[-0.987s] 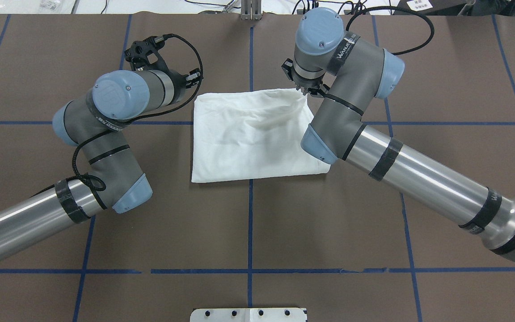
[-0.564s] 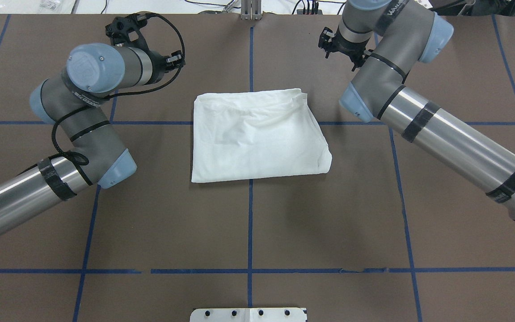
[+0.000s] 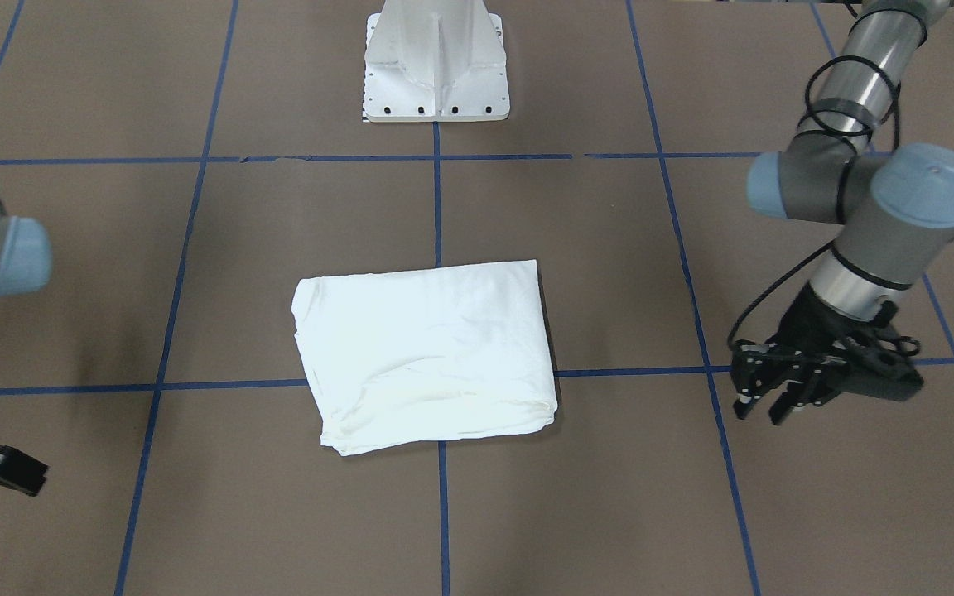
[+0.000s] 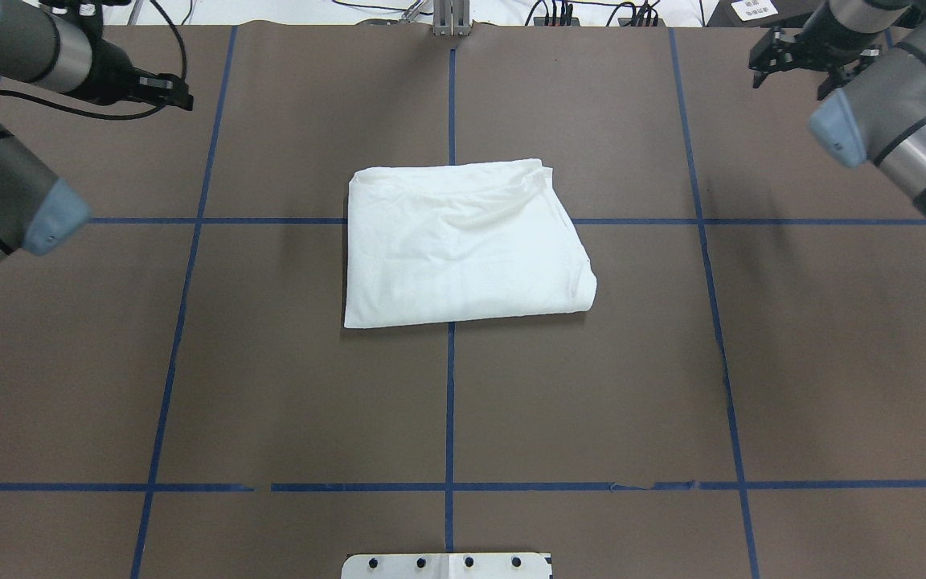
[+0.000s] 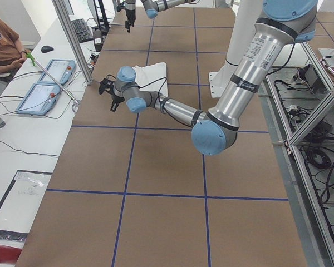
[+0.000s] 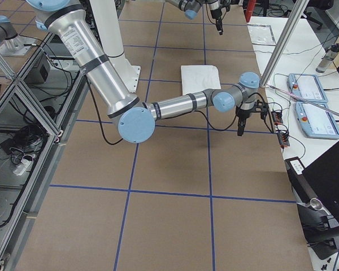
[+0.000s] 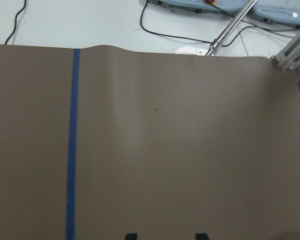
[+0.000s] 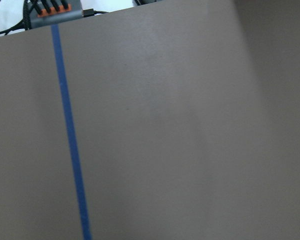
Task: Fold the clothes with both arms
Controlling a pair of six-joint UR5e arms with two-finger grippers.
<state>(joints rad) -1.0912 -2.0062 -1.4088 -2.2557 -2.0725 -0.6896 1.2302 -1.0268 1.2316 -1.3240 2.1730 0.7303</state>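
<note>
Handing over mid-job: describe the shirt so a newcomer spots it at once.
Start from the brown table crossed by blue tape lines. Near its middle, over a crossing of two lines, lies the shirt, folded into a rough rectangle. It is the only soft, creased white thing; the white pedestal base at the table's edge is rigid, with bolt holes.

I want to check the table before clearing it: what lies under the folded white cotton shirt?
The folded white cotton shirt lies flat on the brown table mat. Blue tape lines run in beneath it; their crossing is covered. Anything between its layers cannot be seen.
</note>
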